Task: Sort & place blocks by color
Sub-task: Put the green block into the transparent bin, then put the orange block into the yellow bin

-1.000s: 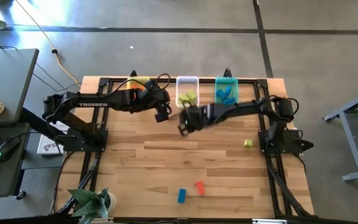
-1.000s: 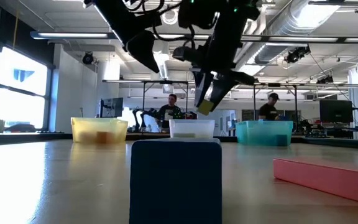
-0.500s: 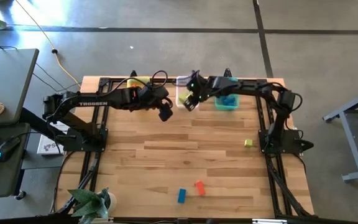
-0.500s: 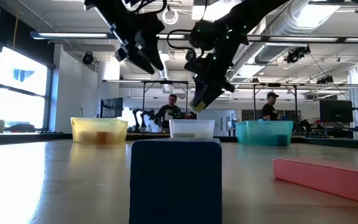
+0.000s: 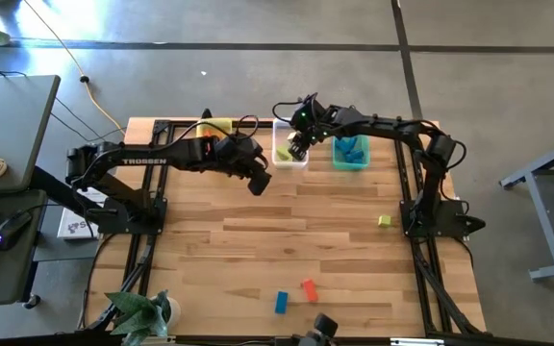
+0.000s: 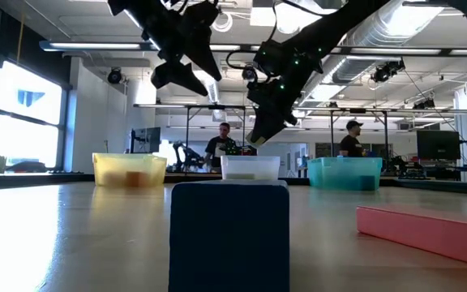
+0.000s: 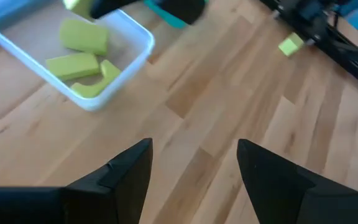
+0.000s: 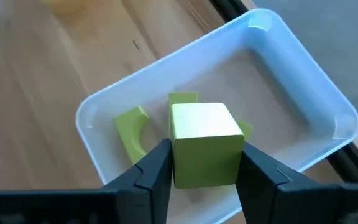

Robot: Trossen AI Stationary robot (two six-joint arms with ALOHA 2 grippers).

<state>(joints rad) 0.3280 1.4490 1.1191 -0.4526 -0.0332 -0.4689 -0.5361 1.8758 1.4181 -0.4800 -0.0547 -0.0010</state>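
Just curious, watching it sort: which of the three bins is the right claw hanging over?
The clear bin, the middle one between the yellow bin and the teal bin. The right claw hangs above it with a yellow-green cube between its fingers.

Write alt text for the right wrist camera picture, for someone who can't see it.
The right tool holds a yellow-green cube between its fingers, above a clear bin on the wooden table. Other yellow-green blocks lie in the bin.

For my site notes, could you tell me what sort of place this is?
Probably a robotics lab or workshop: exposed ceiling ducts, other workbenches with people behind, and a wooden table framed for two arms.
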